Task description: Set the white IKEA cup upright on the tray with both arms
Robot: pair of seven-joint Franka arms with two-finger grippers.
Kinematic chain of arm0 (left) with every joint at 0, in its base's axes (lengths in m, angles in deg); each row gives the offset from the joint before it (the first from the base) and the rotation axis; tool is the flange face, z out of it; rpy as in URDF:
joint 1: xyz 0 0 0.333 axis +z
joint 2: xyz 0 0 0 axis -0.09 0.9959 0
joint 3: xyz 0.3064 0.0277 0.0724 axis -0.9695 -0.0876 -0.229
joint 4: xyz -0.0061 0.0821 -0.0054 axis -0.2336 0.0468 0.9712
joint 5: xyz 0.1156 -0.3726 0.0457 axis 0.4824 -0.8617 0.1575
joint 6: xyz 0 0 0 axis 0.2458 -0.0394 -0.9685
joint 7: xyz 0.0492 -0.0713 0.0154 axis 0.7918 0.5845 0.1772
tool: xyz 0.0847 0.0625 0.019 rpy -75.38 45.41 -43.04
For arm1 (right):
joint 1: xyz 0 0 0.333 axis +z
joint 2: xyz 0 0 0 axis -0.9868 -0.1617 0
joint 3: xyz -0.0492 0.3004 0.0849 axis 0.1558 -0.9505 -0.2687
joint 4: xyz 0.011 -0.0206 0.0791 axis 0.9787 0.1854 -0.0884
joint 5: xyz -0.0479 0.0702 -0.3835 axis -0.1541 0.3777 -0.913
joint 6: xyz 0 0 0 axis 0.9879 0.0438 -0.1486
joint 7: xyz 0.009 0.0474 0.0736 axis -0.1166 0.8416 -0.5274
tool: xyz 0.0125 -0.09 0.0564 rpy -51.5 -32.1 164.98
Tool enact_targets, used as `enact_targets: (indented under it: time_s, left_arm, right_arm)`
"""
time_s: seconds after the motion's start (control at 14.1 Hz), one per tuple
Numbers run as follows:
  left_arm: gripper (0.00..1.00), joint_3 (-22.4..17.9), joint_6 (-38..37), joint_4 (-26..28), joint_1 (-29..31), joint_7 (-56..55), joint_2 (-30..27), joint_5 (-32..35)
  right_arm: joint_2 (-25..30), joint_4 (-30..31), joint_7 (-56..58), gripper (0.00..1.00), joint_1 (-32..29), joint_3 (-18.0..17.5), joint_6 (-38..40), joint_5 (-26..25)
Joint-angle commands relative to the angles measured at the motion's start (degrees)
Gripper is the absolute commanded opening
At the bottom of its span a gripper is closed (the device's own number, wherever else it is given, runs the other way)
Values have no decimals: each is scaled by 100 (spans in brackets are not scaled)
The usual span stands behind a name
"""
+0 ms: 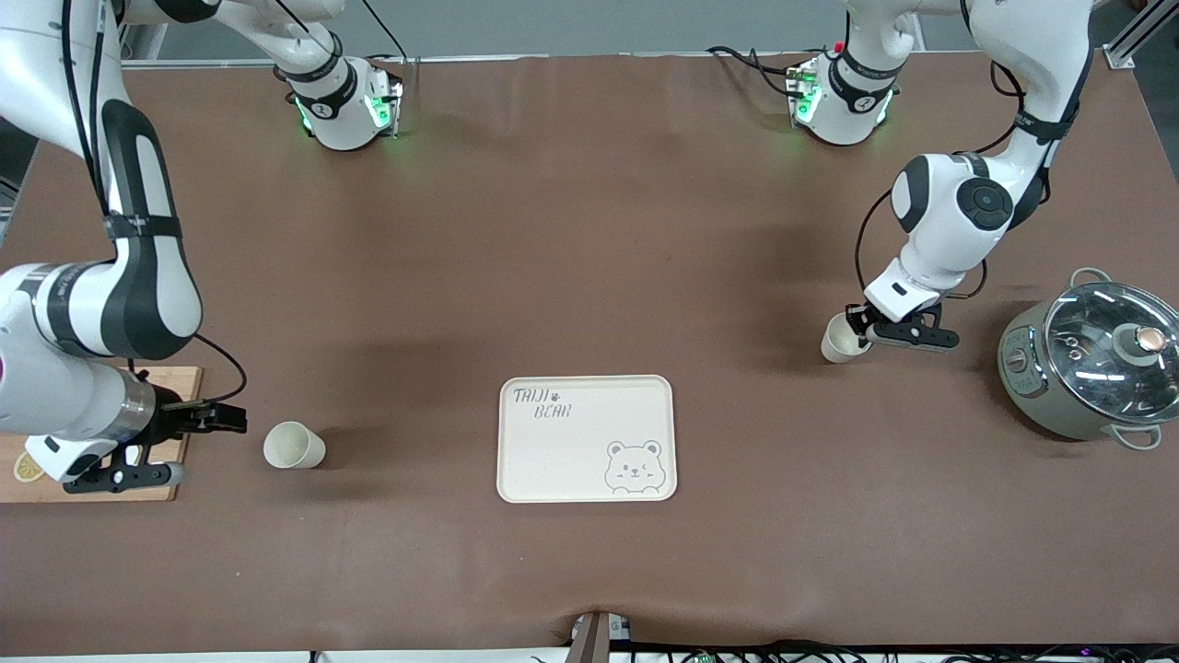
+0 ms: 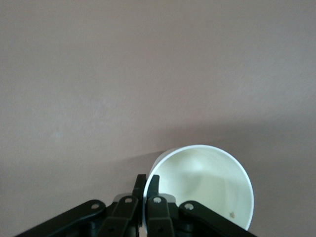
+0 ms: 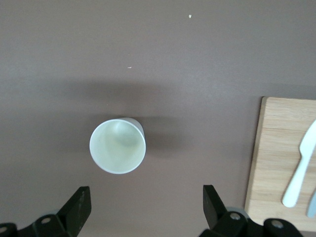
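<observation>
The cream tray (image 1: 571,451) with "TAIJI BEAR" lettering lies near the table's middle and has nothing on it. My left gripper (image 1: 864,330) is shut on the rim of a white cup (image 1: 840,340) toward the left arm's end, one finger inside and one outside. The left wrist view shows these fingers (image 2: 154,183) pinching the cup's wall (image 2: 202,190). A second white cup (image 1: 294,446) stands upright toward the right arm's end. My right gripper (image 1: 230,420) is open and empty beside it. In the right wrist view that cup (image 3: 117,145) sits apart from the spread fingers (image 3: 79,205).
A steel pot with a glass lid (image 1: 1091,359) stands at the left arm's end, close to the left gripper. A wooden cutting board (image 1: 101,483) with a lemon slice lies under the right arm; the right wrist view shows the board (image 3: 276,163) with white cutlery (image 3: 298,173).
</observation>
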Motion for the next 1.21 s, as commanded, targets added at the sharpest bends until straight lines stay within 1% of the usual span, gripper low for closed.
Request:
enact_targets:
  time_s: [0.0,0.14,0.28,0.43,0.5,0.64,0.85,1.0,1.14]
  left_arm:
    - [0,93,-377,-207,25,-228,-219,105]
    - [0,206,-1350,-733,16,-403,-228,105]
    - [0,408,-2064,-1374,-10,-964,-158,105]
    - [0,540,-2592,-1937,-89,-1404,-79,105]
    - [0,550,-2855,-2236,-185,-1641,-44,105]
    - [0,550,-3356,-2860,-448,-2125,149,105]
    - [0,550,-3745,-3590,-739,-2741,422,105]
    - [0,541,-3789,-3934,-941,-3136,650,113]
    - [0,524,-3789,-4320,-1195,-3531,983,140]
  right_arm:
    - [-241,-191,-70,100,-129,-58,-29,334]
    - [-320,-191,-79,100,-138,-58,-212,440]
    - [-426,-174,-70,100,-138,-58,-424,580]
    - [-479,-165,9,100,-111,-49,-468,502]
    - [-496,-165,26,100,-94,-41,-460,467]
    - [-531,-156,9,100,-76,-49,-468,239]
    - [-680,-147,27,100,-76,-49,-617,203]
    - [-760,-121,27,100,-67,-49,-854,177]
    - [-821,-103,27,100,-59,-49,-855,177]
